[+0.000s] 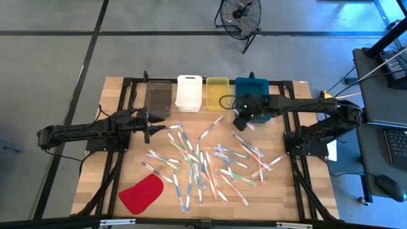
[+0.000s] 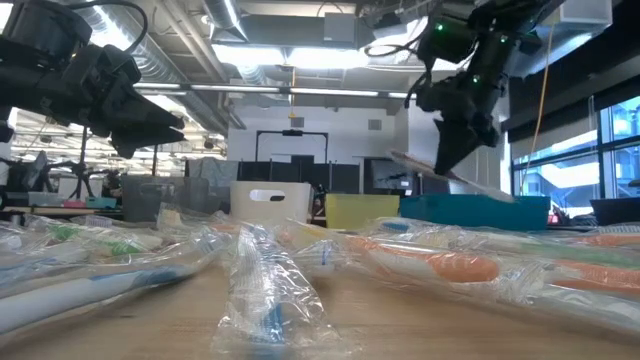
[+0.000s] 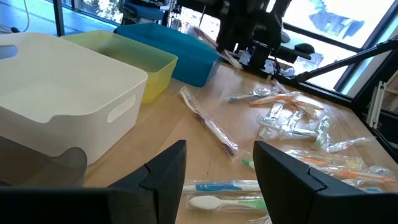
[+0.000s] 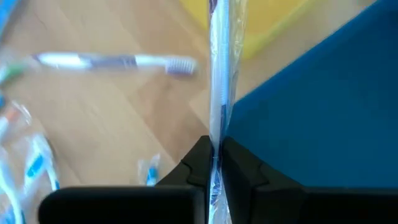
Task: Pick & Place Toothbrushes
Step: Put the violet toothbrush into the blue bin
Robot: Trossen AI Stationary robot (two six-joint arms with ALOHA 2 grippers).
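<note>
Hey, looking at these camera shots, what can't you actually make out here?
- Inside the blue bin: the right hand and its arm cover it in the high view; other views see only its walls.
- Ends of the wrapped toothbrush the right hand holds: both cut off in the right wrist view.
- The red piece: visible from above only.

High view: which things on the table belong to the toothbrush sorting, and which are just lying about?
Job:
- wrapped toothbrushes scattered on the table
- toothbrush pinched in the right hand
- grey bin, white bin, yellow bin, blue bin

Lying about:
- flat red piece
- fan on the floor
</note>
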